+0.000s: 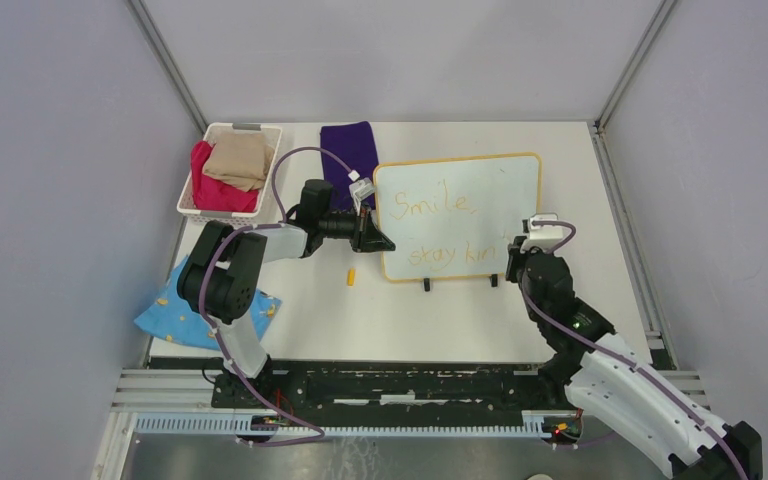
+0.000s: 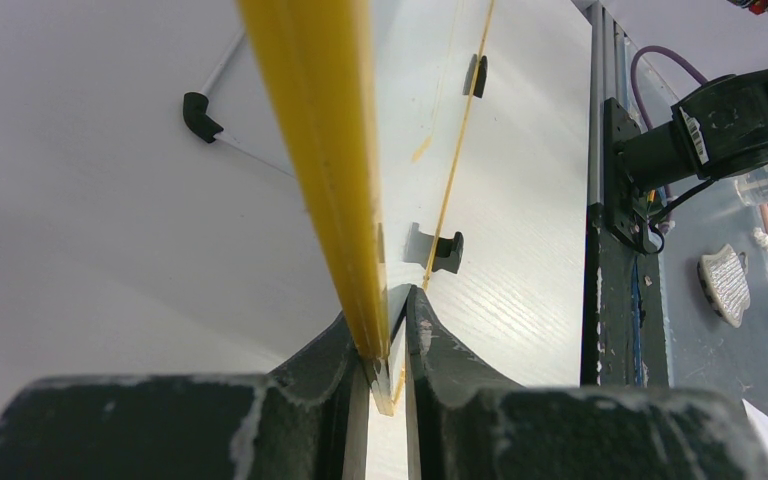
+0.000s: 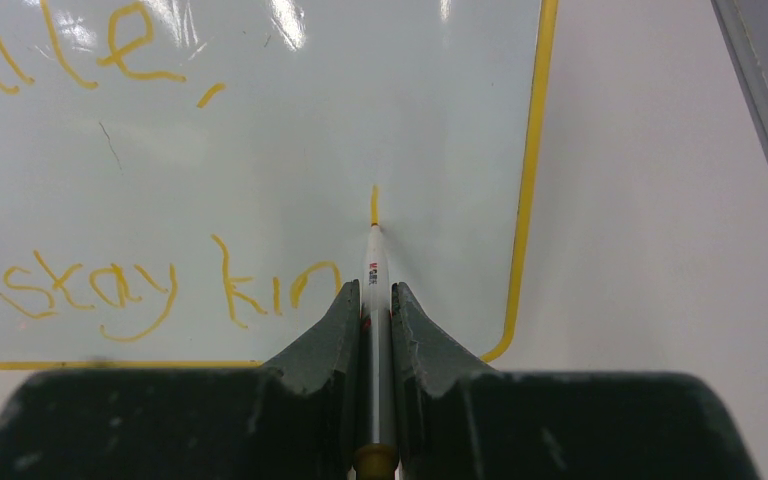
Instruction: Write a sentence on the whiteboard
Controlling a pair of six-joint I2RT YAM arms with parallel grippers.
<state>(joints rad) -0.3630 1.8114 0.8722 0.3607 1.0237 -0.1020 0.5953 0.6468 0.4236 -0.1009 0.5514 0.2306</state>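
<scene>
We are watching the left gripper (image 2: 392, 300) clamping the yellow frame at the left edge of the whiteboard (image 1: 500, 190). The right gripper (image 3: 373, 290) is pinching a marker (image 3: 374, 262), whose tip is meeting a short orange stroke near the board's right edge. The whiteboard is standing on a matte white tabletop (image 1: 410, 320) enclosed by pale grey walls (image 1: 60, 150). The sentence (image 1: 450, 255) is reading "Smile," above "stay kin". The marker's red print is too small to read.

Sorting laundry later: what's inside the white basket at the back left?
A beige cloth lies on a pink-red cloth in the basket. Anything beneath them is covered.
</scene>
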